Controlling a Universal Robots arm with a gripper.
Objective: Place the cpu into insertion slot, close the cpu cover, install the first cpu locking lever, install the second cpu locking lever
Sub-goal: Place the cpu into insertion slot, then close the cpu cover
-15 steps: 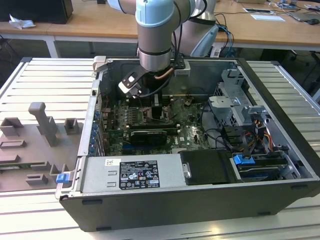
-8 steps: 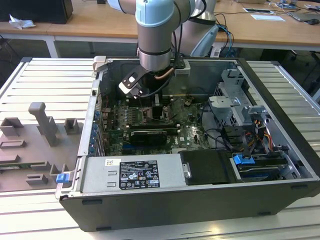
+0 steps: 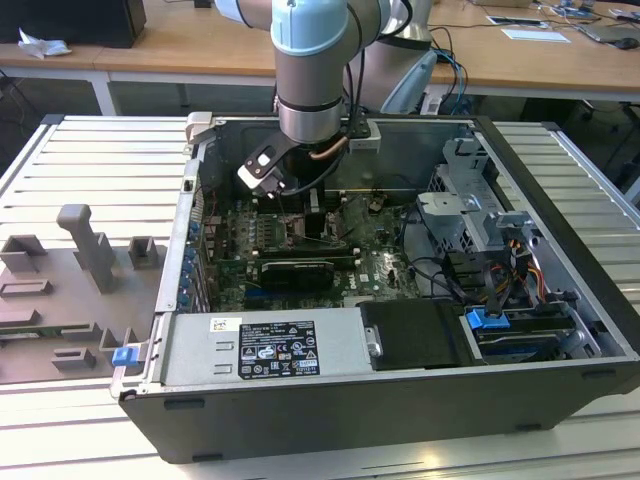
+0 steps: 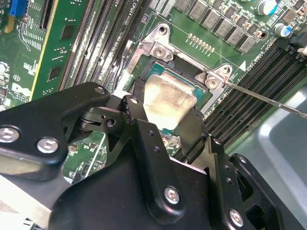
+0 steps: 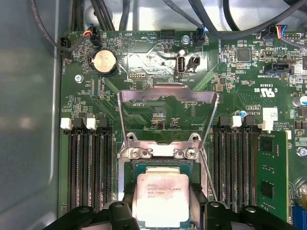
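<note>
In both wrist views the cpu (image 4: pixel 168 98) (image 5: pixel 162 199), a pale silvery square chip, sits between my gripper's black fingers (image 4: pixel 194 129), right over the insertion slot (image 5: pixel 163 166) (image 4: pixel 199 79). My gripper (image 4: pixel 165 108) (image 5: pixel 163 211) is shut on the chip's two opposite edges. Whether the chip rests in the socket or hovers just above it cannot be told. The cpu cover (image 5: pixel 168 92), a silvery frame with a window, stands swung open beyond the socket. A thin locking lever (image 4: pixel 268 98) (image 5: pixel 207 167) angles away beside the socket. In the exterior view the arm (image 3: pixel 310 90) reaches down into the open computer case.
Long black memory slots (image 5: pixel 88 163) (image 5: pixel 235 163) flank the socket, with a green memory module (image 5: pixel 271 177) beside them. A black graphics card (image 3: pixel 295 270), the power supply (image 3: pixel 260 345), a drive cage (image 3: pixel 470 205) and cables (image 3: pixel 500 285) crowd the case. A grey fixture (image 3: pixel 90 250) lies at the exterior view's left.
</note>
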